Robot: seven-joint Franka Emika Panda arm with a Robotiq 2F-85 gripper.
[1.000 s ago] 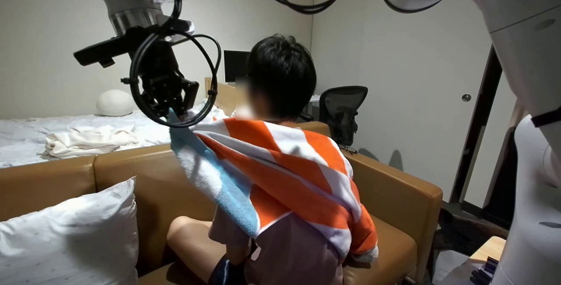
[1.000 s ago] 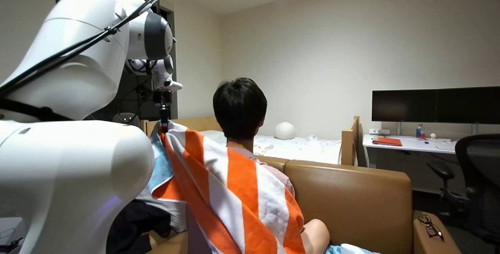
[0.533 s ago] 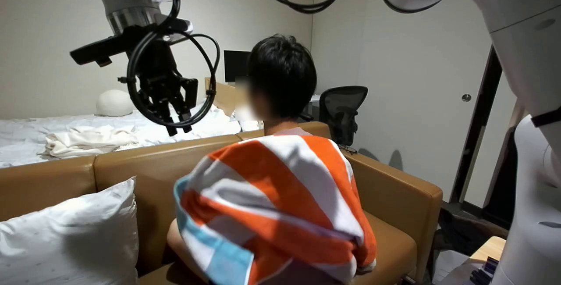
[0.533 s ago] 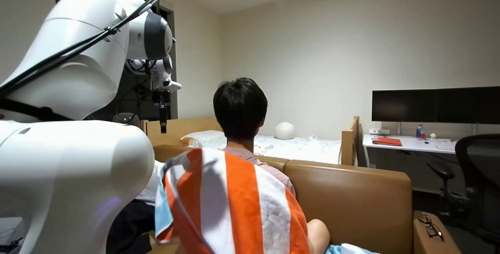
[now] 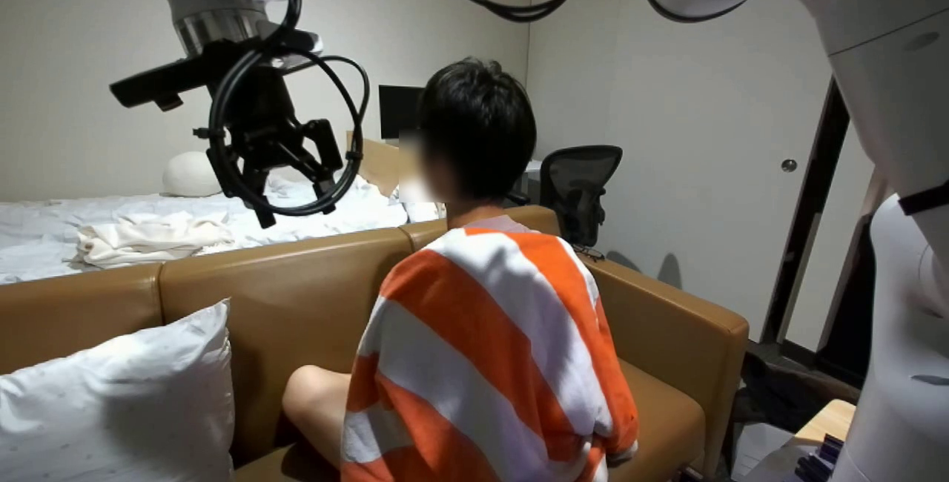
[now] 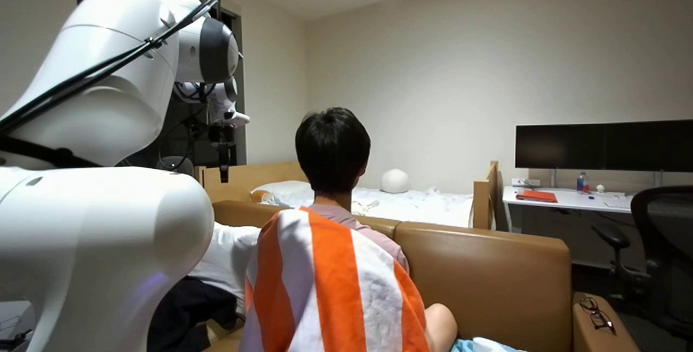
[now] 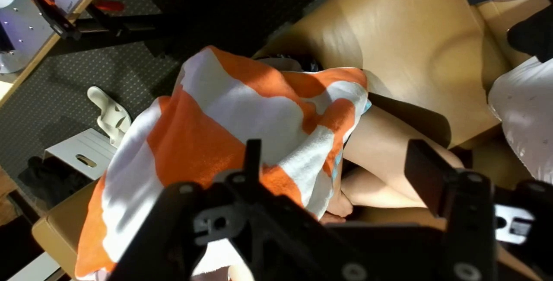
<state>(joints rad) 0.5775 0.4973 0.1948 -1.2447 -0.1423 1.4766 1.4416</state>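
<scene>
Hanging near seated person (image 5: 478,126), gripper (image 5: 296,209) empty, jaws spread wide. Striped towel (image 5: 474,348) draped over person's back, apart from gripper. Probably best: lift slowly, straight up, before swinging sideways; avoid brushing person or snagging towel.

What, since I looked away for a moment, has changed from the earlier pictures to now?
The claw let go of the striped towel, and its jaws spread open. The towel's lifted part dropped and now drapes down over the back of the seated person. The person's place, the brown sofa and the white pillow stayed the same.
</scene>
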